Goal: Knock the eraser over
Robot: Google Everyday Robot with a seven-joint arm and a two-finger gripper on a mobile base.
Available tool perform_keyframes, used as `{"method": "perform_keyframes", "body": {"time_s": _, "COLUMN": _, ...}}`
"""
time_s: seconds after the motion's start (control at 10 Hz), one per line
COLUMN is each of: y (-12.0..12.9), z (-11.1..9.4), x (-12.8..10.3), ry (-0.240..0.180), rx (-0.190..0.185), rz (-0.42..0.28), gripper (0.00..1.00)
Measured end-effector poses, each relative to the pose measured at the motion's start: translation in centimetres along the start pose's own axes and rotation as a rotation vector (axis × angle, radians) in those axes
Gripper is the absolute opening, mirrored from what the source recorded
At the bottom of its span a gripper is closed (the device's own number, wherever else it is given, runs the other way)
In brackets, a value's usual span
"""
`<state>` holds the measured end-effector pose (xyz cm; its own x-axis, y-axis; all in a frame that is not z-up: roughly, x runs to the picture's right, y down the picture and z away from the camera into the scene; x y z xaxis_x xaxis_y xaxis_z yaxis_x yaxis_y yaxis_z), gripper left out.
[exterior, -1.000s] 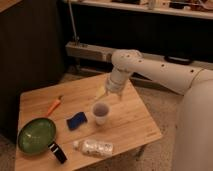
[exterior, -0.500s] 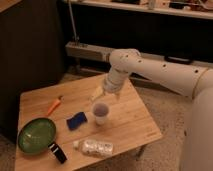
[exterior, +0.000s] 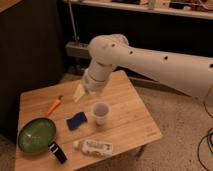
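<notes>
We mark the small black rectangular eraser with a pale band (exterior: 57, 151) well apart from the white paper cup (exterior: 100, 112), nearer the camera and to the cup's left in view. We judge it untouched, so the whole knock is still to do. The pale gripper (exterior: 81, 91) on the white robot arm (exterior: 150, 55) hangs just behind and left of that cup, far from the eraser, and it is about half open, though we cannot tell if it is closing. Half a second ago it hung over the cup and has since shifted left, while the eraser is unmoved.
</notes>
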<state>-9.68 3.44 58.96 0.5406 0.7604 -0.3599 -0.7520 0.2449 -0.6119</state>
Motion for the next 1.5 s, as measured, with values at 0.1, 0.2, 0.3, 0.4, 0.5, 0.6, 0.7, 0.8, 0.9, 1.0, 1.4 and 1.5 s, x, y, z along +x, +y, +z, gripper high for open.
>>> {"method": "perform_keyframes", "body": {"time_s": 0.1, "y": 2.8, "z": -0.2, "x": 0.3, "ry": 0.003, "rx": -0.027, "rz": -0.075, "gripper": 0.37}}
{"method": "perform_keyframes", "body": {"time_s": 0.2, "y": 4.9, "z": 0.0, "x": 0.5, "ry": 0.006, "rx": -0.055, "rz": -0.136, "gripper": 0.31}}
{"method": "perform_keyframes", "body": {"time_s": 0.3, "y": 6.5, "z": 0.1, "x": 0.6, "ry": 0.008, "rx": -0.075, "rz": -0.180, "gripper": 0.29}}
{"method": "perform_keyframes", "body": {"time_s": 0.4, "y": 6.5, "z": 0.1, "x": 0.7, "ry": 0.008, "rx": -0.077, "rz": -0.184, "gripper": 0.29}}
{"method": "perform_keyframes", "body": {"time_s": 0.5, "y": 6.6, "z": 0.1, "x": 0.7, "ry": 0.007, "rx": -0.077, "rz": -0.184, "gripper": 0.29}}
{"method": "perform_keyframes", "body": {"time_s": 0.6, "y": 6.6, "z": 0.1, "x": 0.7, "ry": 0.008, "rx": -0.077, "rz": -0.185, "gripper": 0.29}}
{"method": "perform_keyframes", "body": {"time_s": 0.7, "y": 6.6, "z": 0.1, "x": 0.7, "ry": 0.007, "rx": -0.077, "rz": -0.185, "gripper": 0.29}}
{"method": "perform_keyframes", "body": {"time_s": 0.8, "y": 6.6, "z": 0.1, "x": 0.7, "ry": 0.007, "rx": -0.077, "rz": -0.185, "gripper": 0.29}}
{"method": "perform_keyframes", "body": {"time_s": 0.9, "y": 6.6, "z": 0.1, "x": 0.7, "ry": 0.007, "rx": -0.077, "rz": -0.185, "gripper": 0.29}}
{"method": "perform_keyframes", "body": {"time_s": 1.0, "y": 6.7, "z": 0.1, "x": 0.7, "ry": 0.008, "rx": -0.078, "rz": -0.188, "gripper": 0.29}}
{"method": "perform_keyframes", "body": {"time_s": 1.4, "y": 12.9, "z": 2.9, "x": 0.6, "ry": 0.061, "rx": -0.094, "rz": -0.361, "gripper": 0.29}}
{"method": "perform_keyframes", "body": {"time_s": 1.5, "y": 15.2, "z": 4.1, "x": 1.0, "ry": 0.081, "rx": -0.097, "rz": -0.404, "gripper": 0.29}}
